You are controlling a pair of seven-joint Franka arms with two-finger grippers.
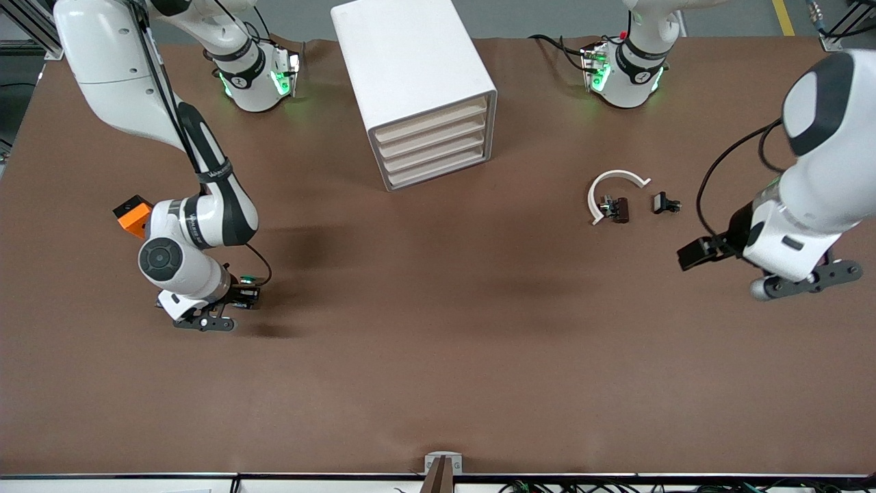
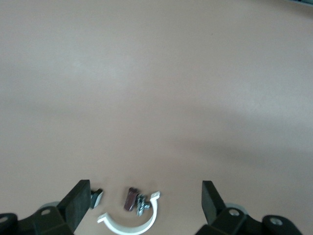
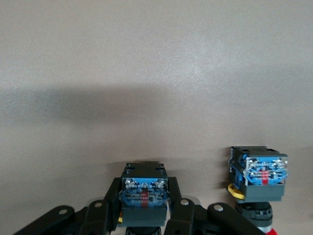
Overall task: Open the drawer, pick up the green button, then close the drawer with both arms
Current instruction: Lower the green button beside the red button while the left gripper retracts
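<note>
Work looks nearly finished, since the right gripper (image 3: 145,215), low at the right arm's end of the table, pinches the button (image 3: 145,191), the cabinet (image 1: 404,61) shows every drawer (image 1: 438,152) shut, and the left gripper (image 2: 145,193) is moving, fingers spread.

Brown table (image 1: 438,356) with white cabinet (image 1: 410,75), clamp ring (image 1: 611,190), small parts.

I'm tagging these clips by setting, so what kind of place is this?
Probably a robotics lab bench: two white arms bolted along a brown-covered table, a small white drawer cabinet as a prop, and cables along the table's edge nearest the front camera.
</note>
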